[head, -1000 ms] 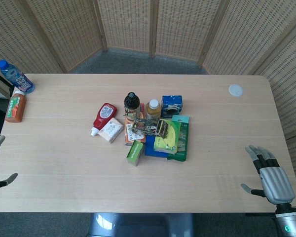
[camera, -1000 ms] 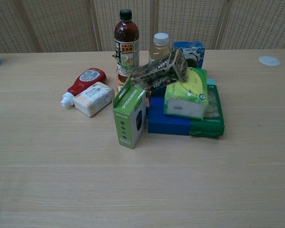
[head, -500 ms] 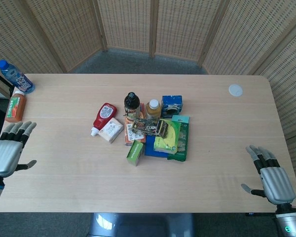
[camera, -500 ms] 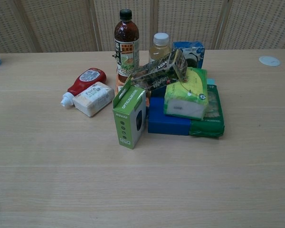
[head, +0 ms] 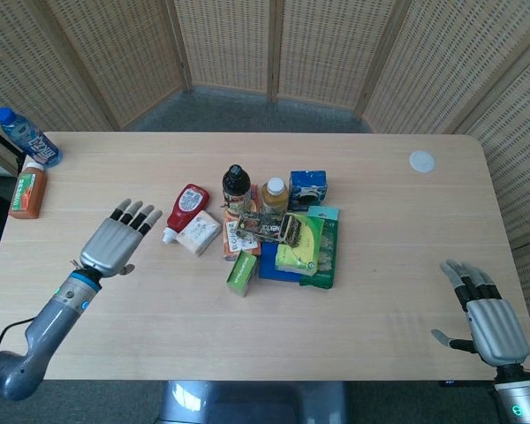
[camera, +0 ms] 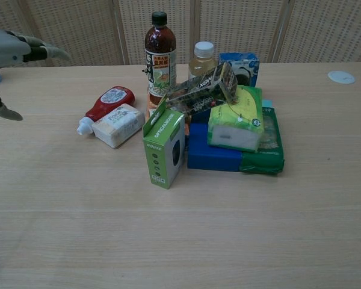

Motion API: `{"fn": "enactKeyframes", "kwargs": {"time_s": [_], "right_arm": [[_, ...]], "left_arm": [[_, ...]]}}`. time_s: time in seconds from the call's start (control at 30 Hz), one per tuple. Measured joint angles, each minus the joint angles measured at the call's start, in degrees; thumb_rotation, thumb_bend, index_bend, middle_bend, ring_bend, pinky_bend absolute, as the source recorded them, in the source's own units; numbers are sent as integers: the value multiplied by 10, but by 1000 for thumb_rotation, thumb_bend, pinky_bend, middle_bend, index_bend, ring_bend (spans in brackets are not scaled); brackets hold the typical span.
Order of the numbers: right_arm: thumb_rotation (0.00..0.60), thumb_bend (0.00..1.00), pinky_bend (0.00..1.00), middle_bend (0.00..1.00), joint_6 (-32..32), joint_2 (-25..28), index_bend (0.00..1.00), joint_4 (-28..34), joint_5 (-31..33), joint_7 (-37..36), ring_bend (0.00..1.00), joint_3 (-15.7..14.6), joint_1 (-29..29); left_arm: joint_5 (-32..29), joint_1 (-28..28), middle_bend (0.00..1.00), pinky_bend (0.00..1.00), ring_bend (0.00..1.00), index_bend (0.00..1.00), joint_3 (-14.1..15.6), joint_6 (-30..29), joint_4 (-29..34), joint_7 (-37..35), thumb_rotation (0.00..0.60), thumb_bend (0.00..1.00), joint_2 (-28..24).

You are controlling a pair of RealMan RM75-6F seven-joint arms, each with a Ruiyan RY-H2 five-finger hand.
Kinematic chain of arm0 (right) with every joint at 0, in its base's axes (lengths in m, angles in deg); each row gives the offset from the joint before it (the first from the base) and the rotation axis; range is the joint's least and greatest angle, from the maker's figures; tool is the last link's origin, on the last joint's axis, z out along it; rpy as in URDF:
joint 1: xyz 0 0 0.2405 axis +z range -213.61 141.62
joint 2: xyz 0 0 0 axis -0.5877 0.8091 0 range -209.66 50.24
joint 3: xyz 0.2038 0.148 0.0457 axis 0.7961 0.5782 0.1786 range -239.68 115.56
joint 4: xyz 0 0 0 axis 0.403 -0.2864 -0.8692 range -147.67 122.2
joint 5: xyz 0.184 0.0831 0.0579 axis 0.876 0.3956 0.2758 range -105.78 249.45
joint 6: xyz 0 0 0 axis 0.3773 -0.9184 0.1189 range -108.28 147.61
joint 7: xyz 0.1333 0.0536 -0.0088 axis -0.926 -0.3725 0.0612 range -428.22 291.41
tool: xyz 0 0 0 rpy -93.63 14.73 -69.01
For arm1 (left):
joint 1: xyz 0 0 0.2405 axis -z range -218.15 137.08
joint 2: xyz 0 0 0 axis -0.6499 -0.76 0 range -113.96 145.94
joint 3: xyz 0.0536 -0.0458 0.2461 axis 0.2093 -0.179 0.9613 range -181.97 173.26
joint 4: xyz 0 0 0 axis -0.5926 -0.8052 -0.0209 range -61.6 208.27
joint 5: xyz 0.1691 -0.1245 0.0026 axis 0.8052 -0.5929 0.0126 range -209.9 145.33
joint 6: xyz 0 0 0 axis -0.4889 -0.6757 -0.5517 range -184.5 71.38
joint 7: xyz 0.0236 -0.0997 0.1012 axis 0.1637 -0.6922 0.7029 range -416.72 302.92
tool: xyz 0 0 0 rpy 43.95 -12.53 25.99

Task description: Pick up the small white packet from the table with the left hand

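The small white packet (head: 198, 233) (camera: 118, 124) lies flat on the table, touching the red ketchup bottle (head: 185, 209) (camera: 107, 102) at the left side of the pile. My left hand (head: 117, 241) (camera: 11, 53) hovers open, fingers spread and pointing toward the pile, a short way left of the packet and apart from it. Over the table's near right corner my right hand (head: 486, 315) hovers open and holds nothing; the chest view does not show it.
The pile holds a dark drink bottle (camera: 159, 58), a white-capped bottle (camera: 202, 59), a green mouse box (camera: 165, 146), a yellow-green pack (camera: 237, 118) on blue and green boxes. A water bottle (head: 28, 137) and an orange bottle (head: 26, 193) sit far left; a white lid (head: 421, 162) far right.
My left hand has come in from the table's left edge toward the pile and now shows in the chest view. The right hand and all objects are unmoved.
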Motion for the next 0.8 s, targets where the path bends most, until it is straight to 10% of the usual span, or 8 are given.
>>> {"fn": "enactKeyframes", "kwargs": {"time_s": [0.8], "right_arm": [[582,0,0,0,10,10,0,-8,7,-39,0,3,6]], "left_arm": [[-248,179,0,0,0,0,12,57,-248,136,600,0,245]]}}
